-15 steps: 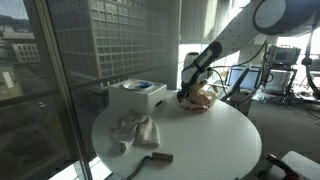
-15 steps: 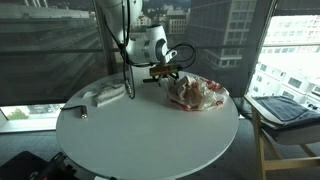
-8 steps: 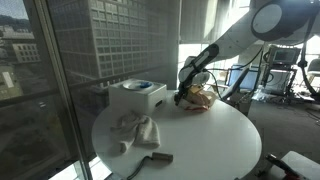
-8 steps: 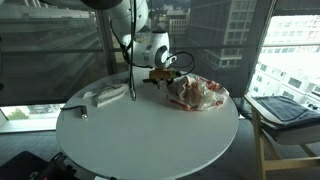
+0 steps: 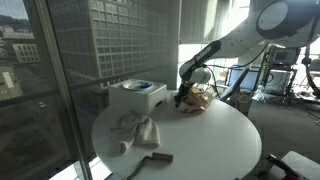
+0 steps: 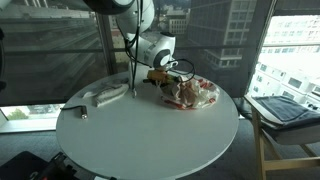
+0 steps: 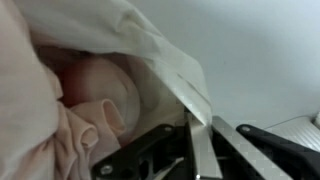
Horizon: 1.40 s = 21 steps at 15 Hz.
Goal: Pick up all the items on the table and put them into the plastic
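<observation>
A high-rise room with tall glass walls onto city towers holds a round white table [image 5: 200, 140]. In an exterior view, the crumpled translucent plastic bag with pinkish contents [image 5: 203, 97] lies at the table's far edge. The arm's black two-finger gripper [image 5: 183, 97] is down at the bag's left side, touching it or just beside it. The arm reaches in from behind with its forearm sloping down and its wrist bent toward the bag. A crumpled white cloth [image 5: 133, 130] and a small dark object [image 5: 150, 158] lie well apart from the bag, on the side toward the camera, beside a white box [image 5: 137, 93].

In an exterior view from across the table [image 6: 150, 135], the bag [image 6: 192, 93] spreads low and wide. The gripper [image 6: 164, 78] sits at its end nearest the arm, and in the wrist view the bag's mouth lies to the left of the fingers.

The wrist view shows the bag's film [image 7: 120, 45] covering the left half of the frame, folded over pink contents. The gripper [image 7: 205, 130] is at its edge. The jaws are shut and may be pinching the film.
</observation>
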Motion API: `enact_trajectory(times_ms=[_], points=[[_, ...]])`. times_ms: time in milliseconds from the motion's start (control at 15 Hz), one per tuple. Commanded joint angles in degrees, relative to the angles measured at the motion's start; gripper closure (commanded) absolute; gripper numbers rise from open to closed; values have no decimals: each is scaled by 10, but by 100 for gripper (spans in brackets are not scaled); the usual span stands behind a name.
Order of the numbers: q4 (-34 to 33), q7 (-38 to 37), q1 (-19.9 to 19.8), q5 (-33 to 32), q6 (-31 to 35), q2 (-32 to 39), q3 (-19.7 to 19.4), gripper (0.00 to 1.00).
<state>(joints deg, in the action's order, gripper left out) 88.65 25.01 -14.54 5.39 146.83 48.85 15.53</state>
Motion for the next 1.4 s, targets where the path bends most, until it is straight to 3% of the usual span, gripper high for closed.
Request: enact_trajectory(times_ms=[0, 133, 533, 867, 1067, 1133, 1200, 1333], points=[[47, 43, -38, 64, -66, -50, 45, 100], [78, 43, -34, 79, -87, -88, 40, 100], [183, -53, 63, 4, -119, -242, -52, 100], [175, -29, 93, 8, -239, -222, -64, 100], [180, -29, 108, -6, -250, -190, -72, 100], [185, -24, 111, -10, -238, -187, -72, 94], [192, -25, 115, -13, -228, -188, -72, 72], [214, -44, 136, -38, -230, -212, -74, 69]])
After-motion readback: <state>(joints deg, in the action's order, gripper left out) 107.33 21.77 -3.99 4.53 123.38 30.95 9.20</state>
